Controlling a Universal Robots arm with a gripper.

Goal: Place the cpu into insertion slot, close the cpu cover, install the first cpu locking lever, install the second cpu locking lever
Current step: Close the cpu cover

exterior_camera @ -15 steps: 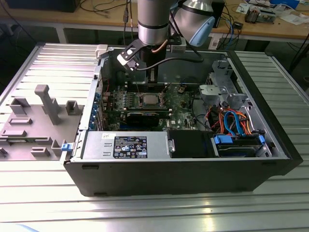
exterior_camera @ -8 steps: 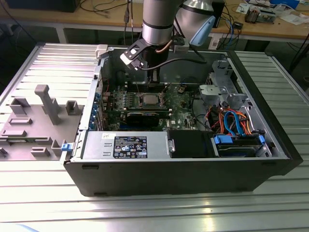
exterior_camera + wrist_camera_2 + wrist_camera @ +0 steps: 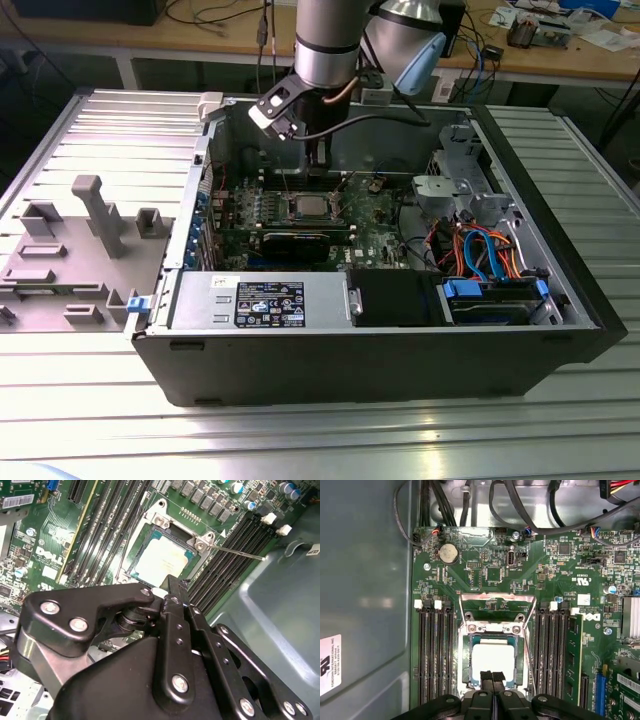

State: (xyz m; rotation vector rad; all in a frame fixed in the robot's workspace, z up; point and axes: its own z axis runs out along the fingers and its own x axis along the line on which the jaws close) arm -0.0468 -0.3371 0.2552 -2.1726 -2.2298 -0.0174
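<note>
One of four steps apparently done: claw (image 3: pixel 492 676) pinched together on nothing, hovering over one edge of the cpu (image 3: pixel 492 655), already seated in the insertion slot (image 3: pixel 466 655); cpu cover (image 3: pixel 497 599) hinged up, open; locking lever (image 3: pixel 235 552) sticking out, unlatched; closing and latching left.

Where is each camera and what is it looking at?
Exterior view: off the arm, looking down into the computer case; arm and gripper show.
First wrist view: on the wrist, facing the motherboard straight on; gripper fingertips show.
Second wrist view: on the wrist, slanting; gripper's black body shows.
All share the cpu.
</note>
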